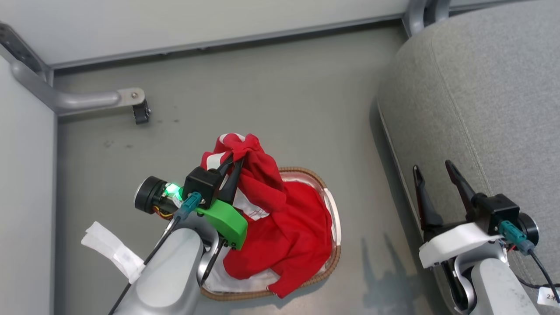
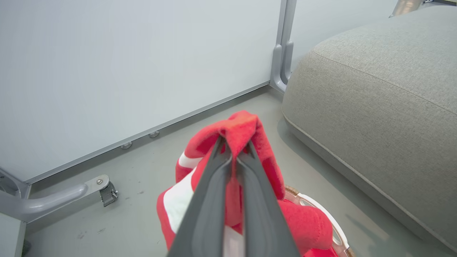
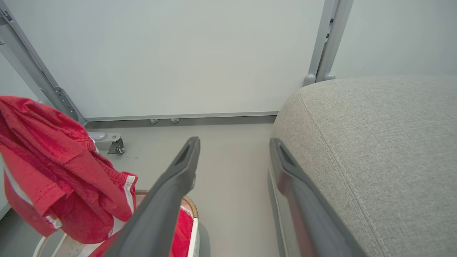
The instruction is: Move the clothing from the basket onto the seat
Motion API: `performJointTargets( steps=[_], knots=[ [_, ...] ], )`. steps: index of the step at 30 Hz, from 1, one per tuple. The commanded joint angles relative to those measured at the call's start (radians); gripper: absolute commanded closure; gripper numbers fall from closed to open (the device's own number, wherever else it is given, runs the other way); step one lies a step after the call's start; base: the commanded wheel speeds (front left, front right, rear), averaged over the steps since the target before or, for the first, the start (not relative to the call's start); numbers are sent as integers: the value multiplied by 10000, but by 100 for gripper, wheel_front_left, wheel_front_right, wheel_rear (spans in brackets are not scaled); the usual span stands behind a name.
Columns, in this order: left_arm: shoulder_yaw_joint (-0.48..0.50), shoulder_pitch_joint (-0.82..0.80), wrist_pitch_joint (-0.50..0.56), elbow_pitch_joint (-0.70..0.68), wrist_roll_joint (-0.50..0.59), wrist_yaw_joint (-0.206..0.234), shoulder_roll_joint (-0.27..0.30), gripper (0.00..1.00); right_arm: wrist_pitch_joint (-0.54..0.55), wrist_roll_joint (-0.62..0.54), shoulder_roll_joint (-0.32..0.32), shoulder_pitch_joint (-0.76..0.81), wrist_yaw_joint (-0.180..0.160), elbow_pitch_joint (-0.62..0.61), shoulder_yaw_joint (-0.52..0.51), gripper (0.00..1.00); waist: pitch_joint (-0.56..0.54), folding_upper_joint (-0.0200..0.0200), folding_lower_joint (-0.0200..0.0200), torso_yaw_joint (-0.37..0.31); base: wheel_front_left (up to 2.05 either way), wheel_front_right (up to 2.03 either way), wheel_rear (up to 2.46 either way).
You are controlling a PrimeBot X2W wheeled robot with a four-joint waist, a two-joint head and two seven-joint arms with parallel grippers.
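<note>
**Left gripper point(image 1: 235, 158) pinched clothing point(image 1: 288, 223) above basket point(image 1: 338, 245)**

The left gripper's fingers were pressed together on a bunched fold of the red clothing, held above the basket's far left side. The rest of the red-and-white fabric hung from that pinch down into the basket and spilled over its near rim. The right gripper point(image 1: 432, 168) hung well to the right of the basket, fingers spread with nothing between them, at the edge of the seat point(image 1: 481, 109). The grey seat stood right of the basket.
</note>
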Motion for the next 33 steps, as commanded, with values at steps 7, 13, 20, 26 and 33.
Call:
performJointTargets(
  steps=[7,13,20,26,33],
  knots=[
    [324,510,-7,-1167,-165,-82,-173,100,-51,-94,-38,585,-12,170,86,0,-1278,0,1,360,0,0,0],
    [501,559,-7,-1858,-312,-115,-248,100,-49,107,-34,976,-12,182,75,0,-1612,0,1,465,0,0,0],
    [319,519,-5,-2558,-639,-145,-264,100,-49,192,-37,1315,-10,401,153,0,-1969,0,1,529,0,0,0],
    [108,472,-5,-2820,-896,19,-263,100,-49,9,-34,1191,-10,439,917,0,-2078,0,1,553,0,0,0],
    [-46,547,-5,-2677,-1138,150,-262,100,-49,376,-45,328,-12,42,3030,0,-2097,0,1,491,0,0,0]
  ],
)
